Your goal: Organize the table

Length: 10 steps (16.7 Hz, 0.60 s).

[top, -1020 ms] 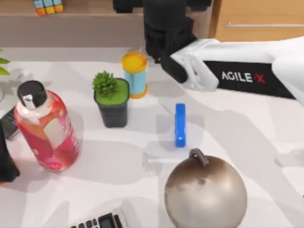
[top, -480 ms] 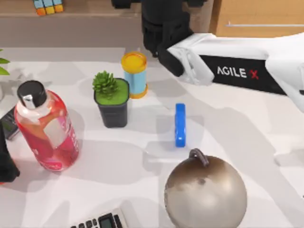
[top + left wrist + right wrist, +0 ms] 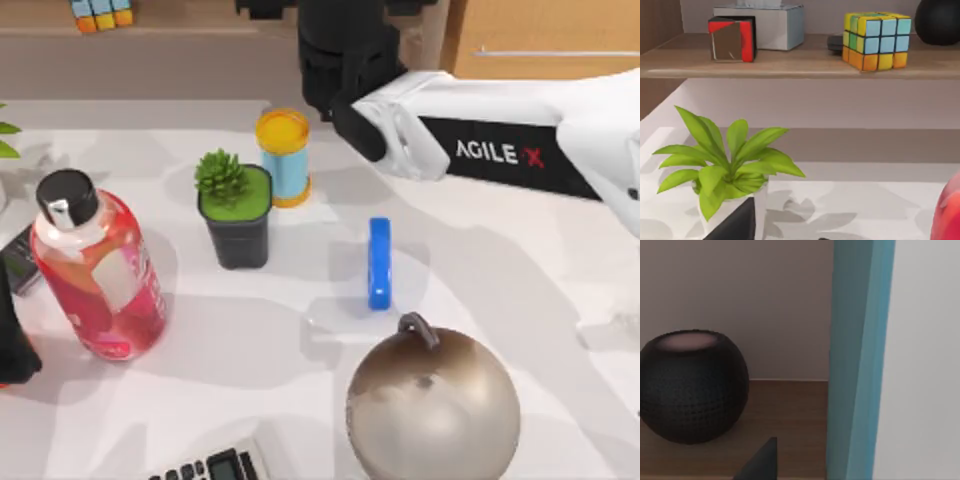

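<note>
You see the table spread wide under the camera, pale and smooth, with many things standing on it. Your right arm reaches from the right side across the far part of the table, and its dark wrist is over the brown shelf at the back. Whether its claw is released or clenched, you cannot tell. In the right wrist view a black round speaker sits on the wood of the shelf, beside a tall light-blue edge.

Your left arm is parked at the left edge of the table; its claw state you also cannot tell.

On the table, a small green plant in a black pot stands just beside a yellow and blue cylinder. A blue bar lies near the middle. A metallic sphere is close to the camera, a red bottle stands at the left, and a calculator is at the near edge.

In the left wrist view, a leafy plant stands below the shelf, where a colour cube rests.
</note>
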Tool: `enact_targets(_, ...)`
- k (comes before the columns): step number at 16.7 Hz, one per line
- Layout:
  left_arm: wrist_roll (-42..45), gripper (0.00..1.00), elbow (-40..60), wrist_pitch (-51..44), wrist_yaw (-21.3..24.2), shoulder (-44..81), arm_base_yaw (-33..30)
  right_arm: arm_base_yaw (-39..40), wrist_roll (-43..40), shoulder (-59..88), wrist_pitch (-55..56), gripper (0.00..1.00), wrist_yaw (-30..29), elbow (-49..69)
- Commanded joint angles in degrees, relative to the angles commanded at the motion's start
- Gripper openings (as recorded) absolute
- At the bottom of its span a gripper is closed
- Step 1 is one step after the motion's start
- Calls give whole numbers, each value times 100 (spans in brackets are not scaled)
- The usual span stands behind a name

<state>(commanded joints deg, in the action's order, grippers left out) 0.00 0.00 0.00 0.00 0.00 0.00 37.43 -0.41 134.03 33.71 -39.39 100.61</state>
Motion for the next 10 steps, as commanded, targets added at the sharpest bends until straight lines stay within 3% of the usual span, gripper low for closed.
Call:
enact_targets(9,0,100,0,0,0,0,0,0,0,0,0,2,0,0)
enact_targets(10,0,100,0,0,0,0,0,0,0,0,0,0,0,0)
